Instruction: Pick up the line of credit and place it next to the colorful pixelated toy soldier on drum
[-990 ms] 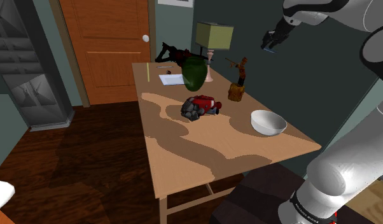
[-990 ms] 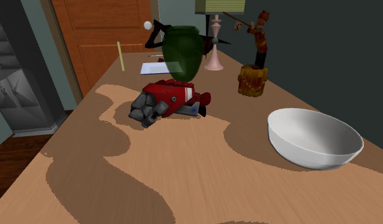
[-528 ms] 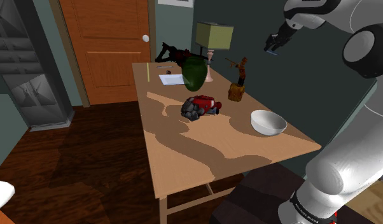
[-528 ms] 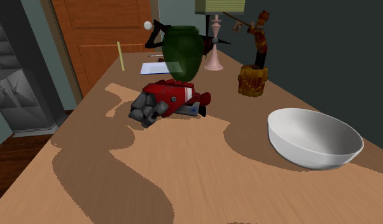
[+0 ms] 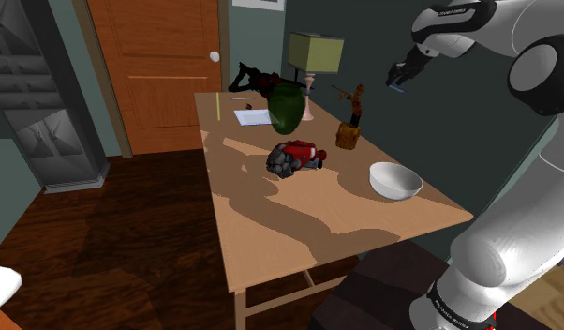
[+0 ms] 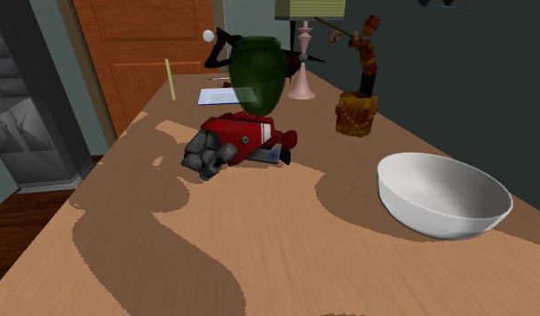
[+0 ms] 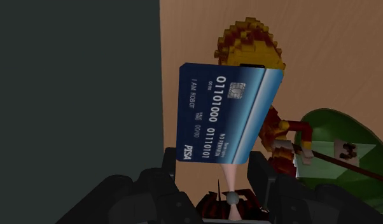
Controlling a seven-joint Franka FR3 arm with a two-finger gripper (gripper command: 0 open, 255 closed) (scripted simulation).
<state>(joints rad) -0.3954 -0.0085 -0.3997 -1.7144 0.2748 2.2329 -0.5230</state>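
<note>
The claw (image 5: 400, 75) grips a blue card (image 5: 395, 85) in mid-air, up and right of the toy soldier (image 5: 353, 114)

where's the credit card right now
The credit card is clasped in the claw, in the air at the shoulder view's upper right, above and right of the toy soldier.

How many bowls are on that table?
1. The white bowl sits on the table toward the second exterior view's right, apart from the red toy and the toy soldier. Something small could be hidden behind the green vase.
</note>
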